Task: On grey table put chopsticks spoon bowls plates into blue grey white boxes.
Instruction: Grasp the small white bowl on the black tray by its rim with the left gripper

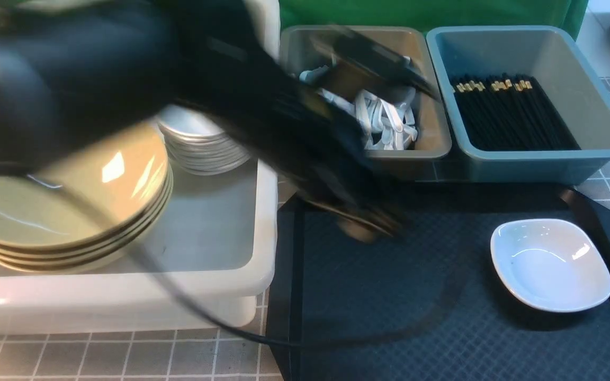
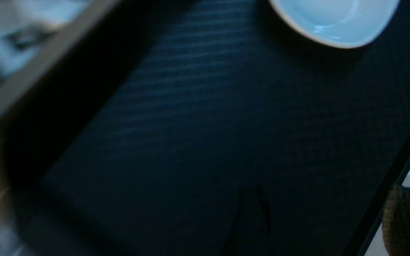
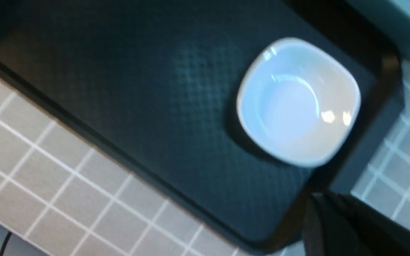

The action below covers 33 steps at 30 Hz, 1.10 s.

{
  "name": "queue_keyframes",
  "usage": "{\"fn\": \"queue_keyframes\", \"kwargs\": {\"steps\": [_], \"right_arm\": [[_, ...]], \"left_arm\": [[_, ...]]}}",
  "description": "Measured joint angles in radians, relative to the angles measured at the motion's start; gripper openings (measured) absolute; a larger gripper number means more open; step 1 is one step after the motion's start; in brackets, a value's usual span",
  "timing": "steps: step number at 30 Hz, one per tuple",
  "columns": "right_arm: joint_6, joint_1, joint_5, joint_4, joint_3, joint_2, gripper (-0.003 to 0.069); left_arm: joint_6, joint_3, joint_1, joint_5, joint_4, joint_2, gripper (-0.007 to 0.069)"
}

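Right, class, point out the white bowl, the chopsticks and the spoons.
white bowl [image 1: 548, 264], front view, its inner hollow.
chopsticks [image 1: 511, 119], front view, middle of the black bundle.
spoons [image 1: 389, 124], front view, middle of the white pile.

Finding: canteen dish-sorting station. Boxes [image 1: 548, 161] beyond my jaws hold sorted spoons [image 1: 389, 119], chopsticks [image 1: 511, 114], stacked plates [image 1: 72, 211]; serving tray [image 1: 389, 307] beneath.

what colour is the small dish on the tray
The dish is plain glossy white, clearest in the right wrist view.
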<state>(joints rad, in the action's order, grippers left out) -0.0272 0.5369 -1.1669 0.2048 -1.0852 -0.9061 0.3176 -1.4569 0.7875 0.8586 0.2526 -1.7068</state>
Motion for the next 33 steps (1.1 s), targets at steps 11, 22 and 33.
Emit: {"fn": "queue_keyframes", "kwargs": {"steps": [11,22,33], "right_arm": [[-0.029,-0.02,0.0,-0.01,0.045,0.199,0.0006],[0.017,-0.02,0.0,-0.011,0.087,0.2,0.0011],[0.027,-0.02,0.0,-0.014,0.115,0.2,0.0013]], "left_arm": [[-0.113,-0.522,0.077,0.052,0.032,-0.54,0.0418],[-0.157,-0.798,0.079,0.072,0.135,-0.798,0.0369],[-0.092,-0.871,0.068,0.182,0.104,-0.757,0.0006]]}}
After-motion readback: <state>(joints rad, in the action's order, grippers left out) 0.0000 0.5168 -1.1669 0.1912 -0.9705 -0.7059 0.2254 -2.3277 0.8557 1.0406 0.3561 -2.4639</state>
